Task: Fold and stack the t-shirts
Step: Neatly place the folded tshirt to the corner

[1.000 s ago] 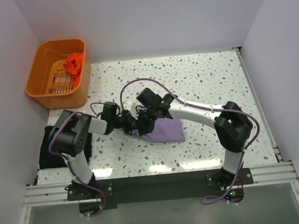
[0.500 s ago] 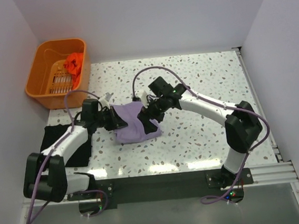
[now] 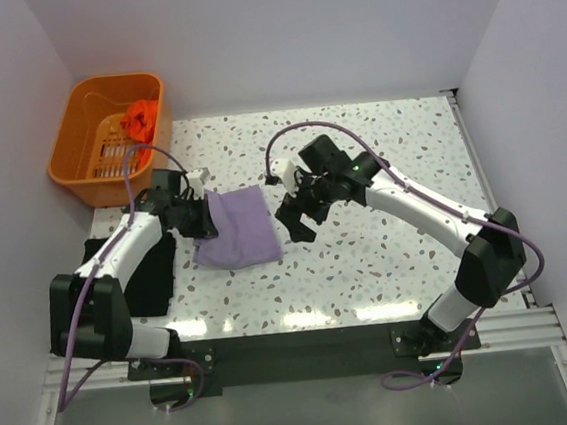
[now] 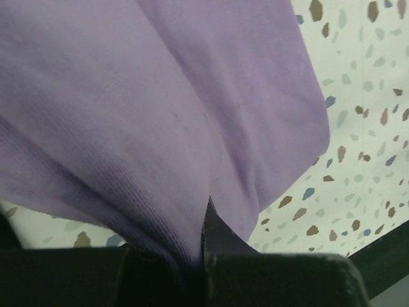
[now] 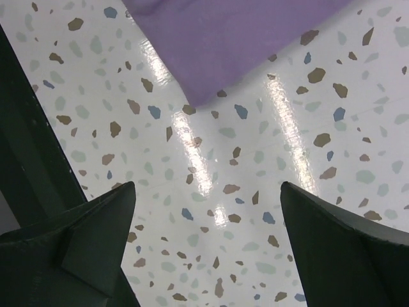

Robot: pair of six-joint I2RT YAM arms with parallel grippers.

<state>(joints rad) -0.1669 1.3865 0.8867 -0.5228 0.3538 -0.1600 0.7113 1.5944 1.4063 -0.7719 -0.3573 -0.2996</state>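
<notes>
The task looks roughly at its middle, going by how the three shirts lie. The lilac t-shirt (image 3: 237,227) is folded into a compact, roughly square packet on the left-centre of the table (image 3: 388,152). It is not yet stacked, because the left gripper (image 3: 199,219) is clamped on its left edge. The left wrist view shows the cloth pinched between the closed jaws and draping away from them. The black t-shirt (image 3: 154,280) lies flat at the table's left edge, partly under the left arm. It appears to be the base of the stack, though its fold cannot be judged from here. The lilac packet sits just beside it, not on it. The orange-red t-shirt (image 3: 141,117) is bunched in the orange basket (image 3: 79,170) at the far left corner, so it has yet to be taken out, folded and stacked. The right gripper (image 3: 294,216) hovers with its jaws wide apart and nothing between them, just beside the packet's right edge. As for the room, plain pale walls (image 3: 277,42) enclose the back and both sides. The table is a glossy white top with brown and grey flecks that catches streaks of overhead light. A metal rail (image 3: 306,346) runs along its near edge where the arms are bolted.
</notes>
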